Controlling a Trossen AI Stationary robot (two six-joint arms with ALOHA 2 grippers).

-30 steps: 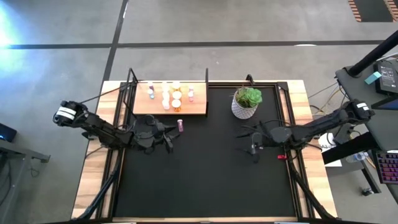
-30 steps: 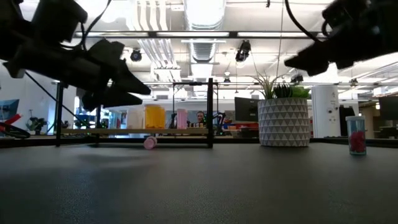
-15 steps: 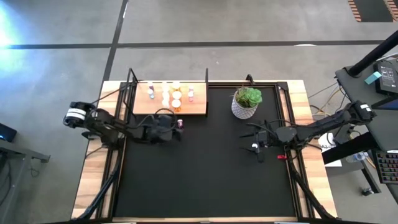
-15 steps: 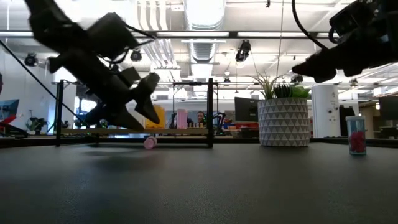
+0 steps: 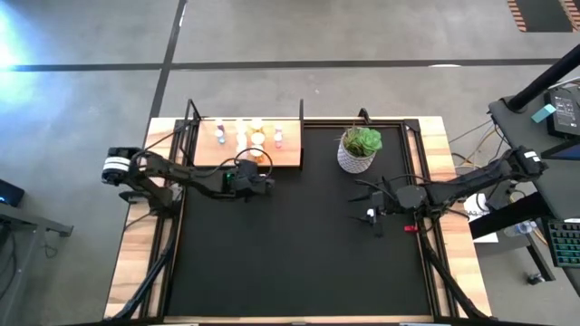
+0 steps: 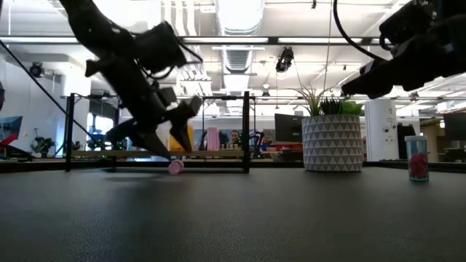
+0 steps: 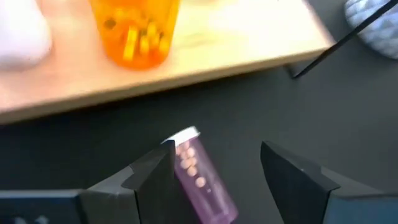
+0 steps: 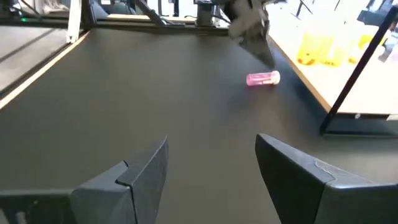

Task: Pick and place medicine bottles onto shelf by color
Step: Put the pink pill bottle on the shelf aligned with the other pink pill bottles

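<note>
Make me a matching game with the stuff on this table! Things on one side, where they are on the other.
Things:
1. pink pill bottle with a white cap
2. orange see-through pill bottle
3. white patterned pot with a green plant
4. right gripper

Places:
A. standing on the light-wood shelf board
B. lying on its side on the black mat, between the open fingers of the left gripper
C. hanging open over the mat, holding nothing
D. upright on the mat, right of the shelf

Pairs: 1-B, 2-A, 3-D, 4-C
</note>
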